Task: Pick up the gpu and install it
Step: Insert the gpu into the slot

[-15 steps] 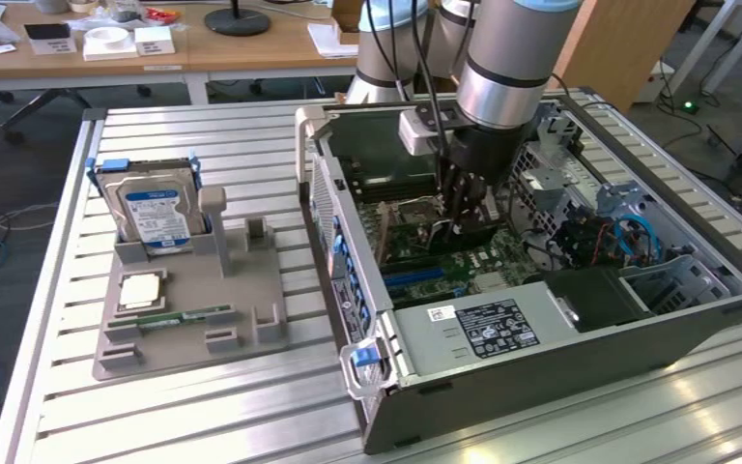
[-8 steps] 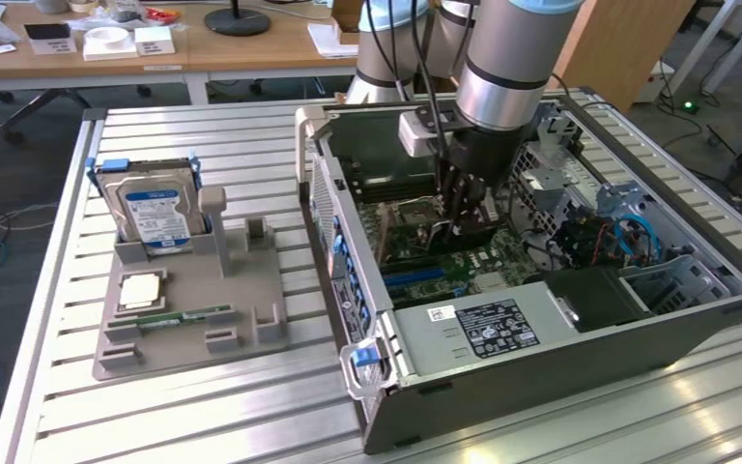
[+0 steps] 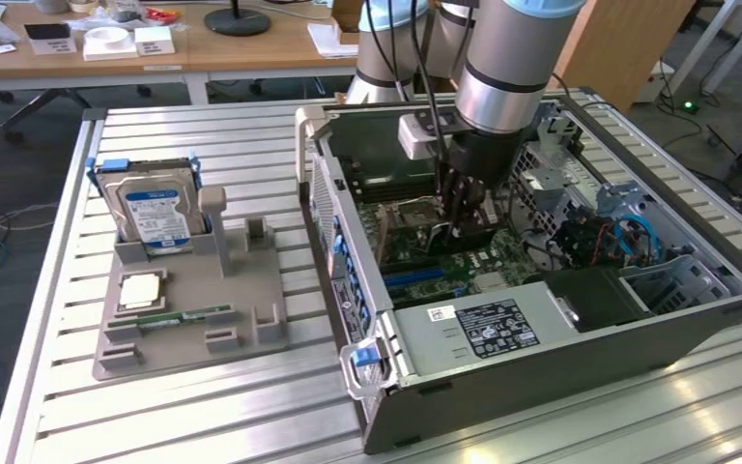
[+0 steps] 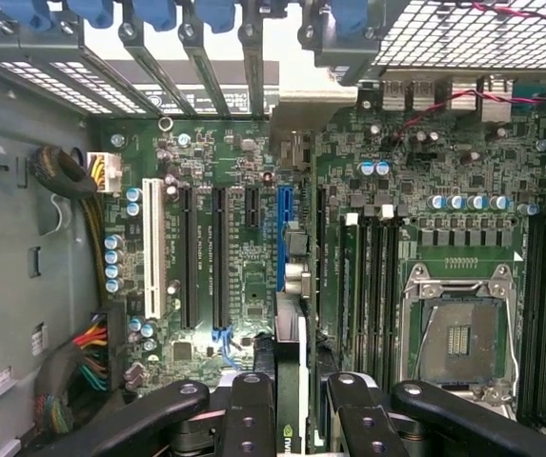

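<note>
My gripper [image 3: 462, 224] reaches down into the open computer case [image 3: 564, 333], over the green motherboard [image 3: 474, 263]. Its fingers are shut on the gpu [image 3: 464, 237], a thin dark card held on edge. In the wrist view the gpu [image 4: 294, 357] runs edge-on away from the gripper [image 4: 296, 414], its pale bracket end near the rear slot covers [image 4: 296, 105]. The card hangs just beside the blue expansion slot [image 4: 281, 238]; I cannot tell whether it touches the board.
Black and white slots [image 4: 153, 262], the CPU socket [image 4: 458, 338] and cable bundles [image 4: 82, 352] surround the card. Outside the case, a grey fixture [image 3: 190, 338] holds a hard drive [image 3: 152, 213], a memory stick [image 3: 185, 317] and a chip [image 3: 142, 288]. The power supply [image 3: 500, 324] sits at the case rear.
</note>
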`<state>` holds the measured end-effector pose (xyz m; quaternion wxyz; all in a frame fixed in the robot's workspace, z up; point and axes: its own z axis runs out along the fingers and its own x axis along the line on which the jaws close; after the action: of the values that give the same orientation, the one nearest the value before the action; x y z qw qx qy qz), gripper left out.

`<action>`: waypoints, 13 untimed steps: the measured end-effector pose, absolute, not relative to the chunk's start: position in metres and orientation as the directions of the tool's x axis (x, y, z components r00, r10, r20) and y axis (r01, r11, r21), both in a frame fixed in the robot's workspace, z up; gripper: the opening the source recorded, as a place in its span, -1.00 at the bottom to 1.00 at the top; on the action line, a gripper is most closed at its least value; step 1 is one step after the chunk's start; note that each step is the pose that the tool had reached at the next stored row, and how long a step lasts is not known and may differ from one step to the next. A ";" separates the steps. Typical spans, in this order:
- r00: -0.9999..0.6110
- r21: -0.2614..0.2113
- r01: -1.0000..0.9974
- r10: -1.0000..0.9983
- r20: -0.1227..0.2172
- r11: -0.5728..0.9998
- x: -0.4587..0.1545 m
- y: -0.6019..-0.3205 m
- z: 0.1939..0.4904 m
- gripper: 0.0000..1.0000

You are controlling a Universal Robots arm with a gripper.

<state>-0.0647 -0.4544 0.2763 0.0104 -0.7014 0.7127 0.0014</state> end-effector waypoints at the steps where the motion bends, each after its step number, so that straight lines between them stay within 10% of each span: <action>1: -0.016 -0.013 -1.000 -1.000 -0.017 0.016 -0.065 -0.455 0.276 -0.47; 13: -0.016 -0.013 -1.000 -1.000 -0.017 0.016 -0.068 -0.456 0.275 -0.47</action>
<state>-0.0684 -0.4564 0.2746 0.0105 -0.7015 0.7126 0.0014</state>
